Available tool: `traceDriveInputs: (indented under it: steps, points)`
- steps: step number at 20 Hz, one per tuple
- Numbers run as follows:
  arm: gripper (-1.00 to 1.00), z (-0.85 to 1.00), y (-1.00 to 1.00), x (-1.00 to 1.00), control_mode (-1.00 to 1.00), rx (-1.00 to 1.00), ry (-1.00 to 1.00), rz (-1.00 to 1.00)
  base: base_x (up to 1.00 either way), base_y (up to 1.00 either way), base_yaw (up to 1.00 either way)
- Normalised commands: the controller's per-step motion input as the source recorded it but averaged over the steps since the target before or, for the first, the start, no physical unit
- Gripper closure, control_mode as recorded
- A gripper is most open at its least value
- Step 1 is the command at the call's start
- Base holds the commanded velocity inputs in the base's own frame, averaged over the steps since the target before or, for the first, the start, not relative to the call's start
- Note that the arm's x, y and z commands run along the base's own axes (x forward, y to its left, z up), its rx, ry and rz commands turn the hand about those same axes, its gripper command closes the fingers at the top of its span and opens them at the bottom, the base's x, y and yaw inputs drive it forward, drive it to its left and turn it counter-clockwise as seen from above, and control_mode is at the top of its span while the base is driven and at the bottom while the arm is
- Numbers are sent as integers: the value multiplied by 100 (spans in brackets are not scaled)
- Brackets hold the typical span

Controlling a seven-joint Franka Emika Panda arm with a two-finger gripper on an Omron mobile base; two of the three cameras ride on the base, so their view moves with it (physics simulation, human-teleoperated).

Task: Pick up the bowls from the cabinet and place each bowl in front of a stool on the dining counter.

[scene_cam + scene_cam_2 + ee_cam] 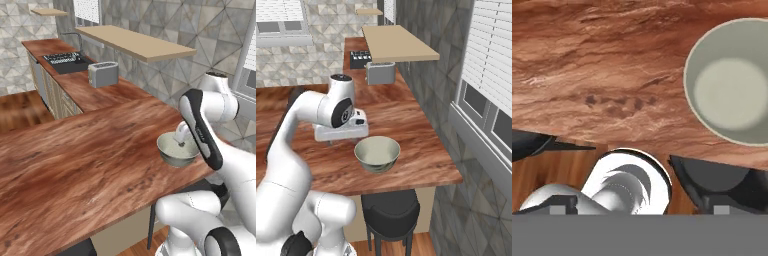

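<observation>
The grey-green bowl (377, 153) is seen upright on the dining counter (421, 150), close to the near edge and directly above a black stool (390, 212) tucked beneath the slab; it can fairly be judged as placed. The second, cream bowl is not yet set down here.

The chief risk is judged to be a knock as the hand is drawn away: the gripper (340, 142) is held just beside the bowl, and a sideways sweep toward it could push it along the smooth wood or off the near edge. A further risk is that the base is driven off before the arm is lifted clear.

The jaws are spread to their widest and nothing is gripped between them. In the hand view the bowl (732, 82) lies off to one side, apart from the fingers, though the tips themselves are poorly shown, so light contact cannot be wholly ruled out.
</observation>
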Motion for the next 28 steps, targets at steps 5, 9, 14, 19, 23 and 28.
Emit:
traceDriveInputs:
  steps: [5, 9, 14, 19, 23, 28]
  points:
    - [-100, 70, 8, -100, -100, 9, -2, -32, 0, 0, 0]
    - [-100, 24, 0, -93, -100, -2, 0, -47, 0, 0, 0]
    - [-100, 15, 1, -63, -100, -15, 1, -55, 0, 0, 0]
    - [-100, 2, 17, -22, -100, -10, 0, -37, 0, 0, 0]
    - [-100, 0, 1, 0, -100, 0, 0, -1, 0, 0, 0]
    - [-100, -5, 0, 0, -100, 1, 0, 0, 0, 0, 0]
